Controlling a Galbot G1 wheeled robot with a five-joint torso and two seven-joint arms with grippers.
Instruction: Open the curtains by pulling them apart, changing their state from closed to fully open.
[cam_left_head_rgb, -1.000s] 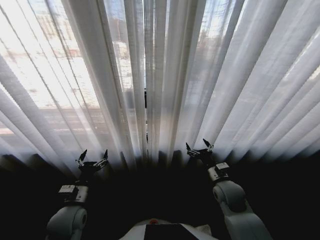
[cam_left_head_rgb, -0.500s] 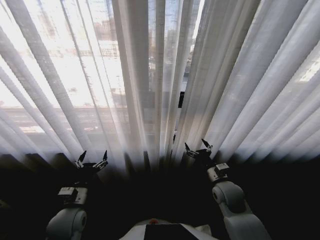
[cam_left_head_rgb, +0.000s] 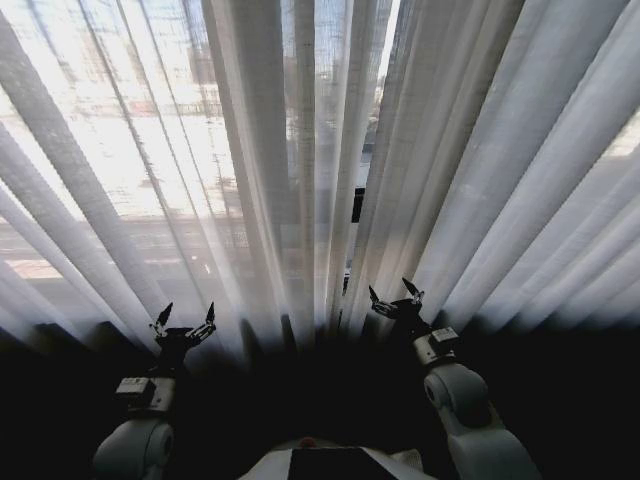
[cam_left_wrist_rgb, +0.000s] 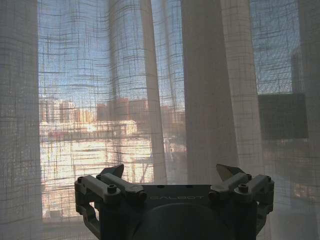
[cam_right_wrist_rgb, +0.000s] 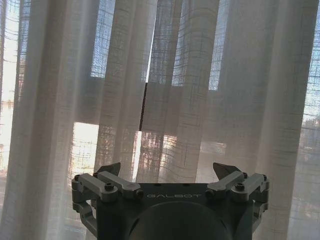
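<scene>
Sheer white pleated curtains (cam_left_head_rgb: 300, 150) hang closed, a thin slit perhaps parting them. Left gripper (cam_left_head_rgb: 184, 321) and right gripper (cam_left_head_rgb: 396, 295) hover released, fingers spread, grasping nothing.

The head view looks forward and down over both arms at the curtains (cam_left_head_rgb: 300, 150). Each wrist view faces the same fabric from close behind its own hand — all three share those pleats.
</scene>
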